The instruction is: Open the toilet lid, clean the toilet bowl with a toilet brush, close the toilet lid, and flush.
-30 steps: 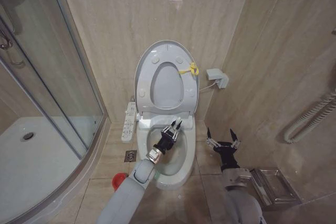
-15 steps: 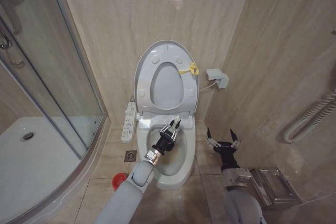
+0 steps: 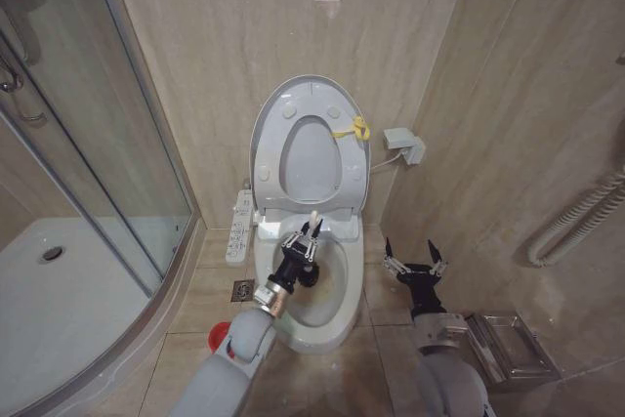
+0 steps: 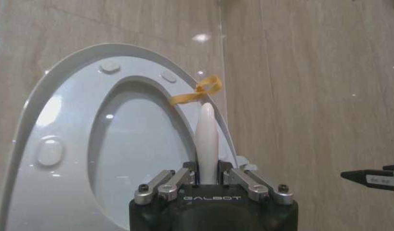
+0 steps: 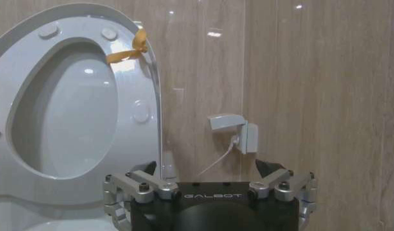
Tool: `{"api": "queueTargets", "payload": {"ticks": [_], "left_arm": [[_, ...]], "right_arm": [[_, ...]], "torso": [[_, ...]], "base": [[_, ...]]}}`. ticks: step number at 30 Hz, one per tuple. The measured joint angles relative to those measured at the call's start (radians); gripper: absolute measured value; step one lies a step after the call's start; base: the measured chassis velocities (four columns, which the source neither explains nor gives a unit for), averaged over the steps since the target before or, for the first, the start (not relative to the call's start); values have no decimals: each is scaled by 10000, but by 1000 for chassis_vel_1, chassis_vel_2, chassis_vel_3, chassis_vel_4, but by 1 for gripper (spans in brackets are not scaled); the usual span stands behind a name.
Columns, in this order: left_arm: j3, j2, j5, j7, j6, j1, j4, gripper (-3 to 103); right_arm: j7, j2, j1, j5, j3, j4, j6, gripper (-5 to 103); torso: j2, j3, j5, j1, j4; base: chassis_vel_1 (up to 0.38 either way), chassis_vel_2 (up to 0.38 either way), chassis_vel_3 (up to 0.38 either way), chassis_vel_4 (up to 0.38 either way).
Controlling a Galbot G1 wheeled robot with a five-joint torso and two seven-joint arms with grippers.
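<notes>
Two beige tiled walls (image 3: 244,46) meet behind your toilet bowl (image 3: 337,314); the toilet lid (image 3: 269,114) stands raised against the wall. Your left gripper (image 3: 304,233) sits over the bowl, clamped on the toilet brush (image 4: 207,144) handle, which points upward. Your right gripper (image 3: 412,259) hangs beside the bowl, fingers spread wide. A glass shower door (image 3: 88,144) stands at left.

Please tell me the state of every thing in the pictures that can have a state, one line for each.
toilet lid: open, raised against the wall.
seat: raised, tied with a yellow tie.
toilet bowl: uncovered.
toilet brush: held, handle up.
left gripper: shut on the brush, over the bowl.
right gripper: open, idle beside the bowl.
</notes>
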Motion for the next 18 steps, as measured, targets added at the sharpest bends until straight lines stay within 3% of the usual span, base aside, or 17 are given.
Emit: {"api": "queueTargets", "payload": {"ticks": [12,18], "left_arm": [[-1040,862,885,-146,-196,1928,-2428,19],[-2390,1213,1077,-262,-527,3341,-3311,19]], "right_arm": [[0,0,1,0,1,0,0,100],[0,0,0,0,0,0,0,100]], "torso": [[1,-1,-1,0,-1],[1,-1,-1,-1,2]], "base": [[0,0,0,0],[0,0,0,0]]}}
